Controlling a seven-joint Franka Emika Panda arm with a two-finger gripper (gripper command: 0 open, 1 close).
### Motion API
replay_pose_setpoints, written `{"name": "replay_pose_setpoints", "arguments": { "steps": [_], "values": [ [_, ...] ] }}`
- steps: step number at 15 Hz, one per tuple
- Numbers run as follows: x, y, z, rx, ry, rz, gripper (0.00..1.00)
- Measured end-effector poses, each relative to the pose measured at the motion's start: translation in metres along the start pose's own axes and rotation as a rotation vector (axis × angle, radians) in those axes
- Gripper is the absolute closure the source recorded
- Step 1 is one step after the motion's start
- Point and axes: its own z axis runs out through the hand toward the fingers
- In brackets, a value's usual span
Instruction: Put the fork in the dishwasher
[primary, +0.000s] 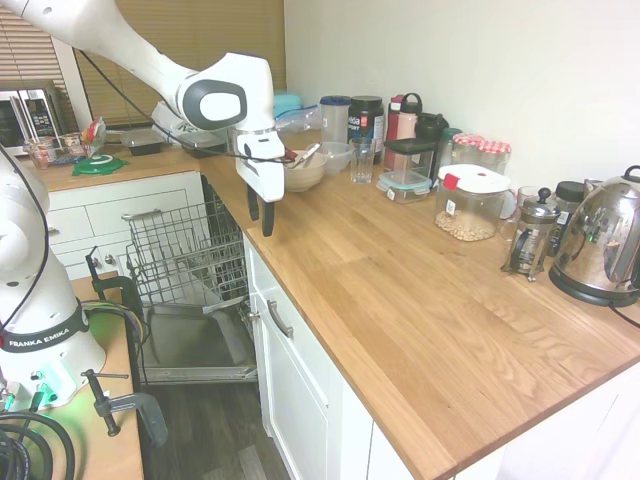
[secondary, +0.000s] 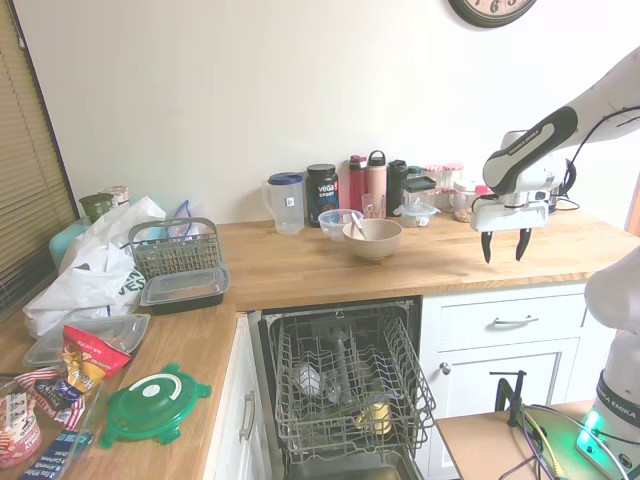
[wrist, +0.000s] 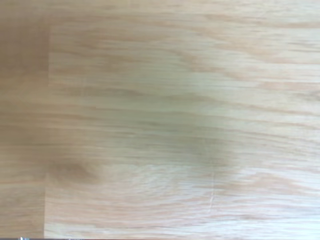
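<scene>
Where it rests in the beige bowl (secondary: 373, 238), the fork (secondary: 355, 224) shows as a slim, silvery piece with a thin straight handle leaning out over the rim; in the first exterior view the same fork (primary: 307, 154) slants up out of the bowl (primary: 304, 172) toward a clear glass bowl (primary: 335, 157) behind it. The white arm bends down from above and carries the hand (secondary: 504, 246) upright, fingers pointing straight down at the wooden desk (secondary: 440, 262). Its two dark fingers stand apart with a clear gap between them and hold nothing. The tips hang well above the bare wood without touching it, and the wrist view shows only blurred wood grain (wrist: 160, 120). The fork lies well apart from the hand, off to its side along the desk, with open desk between them. The dishwasher (secondary: 345, 385) sits below the desk edge, lower than the hand and on the same side as the bowl, its grey wire rack (primary: 185, 250) pulled out over the dropped door (primary: 195, 345).
</scene>
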Motion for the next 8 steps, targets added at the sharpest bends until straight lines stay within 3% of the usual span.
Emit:
{"name": "replay_pose_setpoints", "arguments": {
  "steps": [4, 8],
  "values": [
    [-0.028, -0.018, -0.024, -0.003, 0.048, -0.027, 0.0],
    [-0.132, -0.044, -0.097, 0.032, 0.208, -0.092, 0.0]
  ]
}}
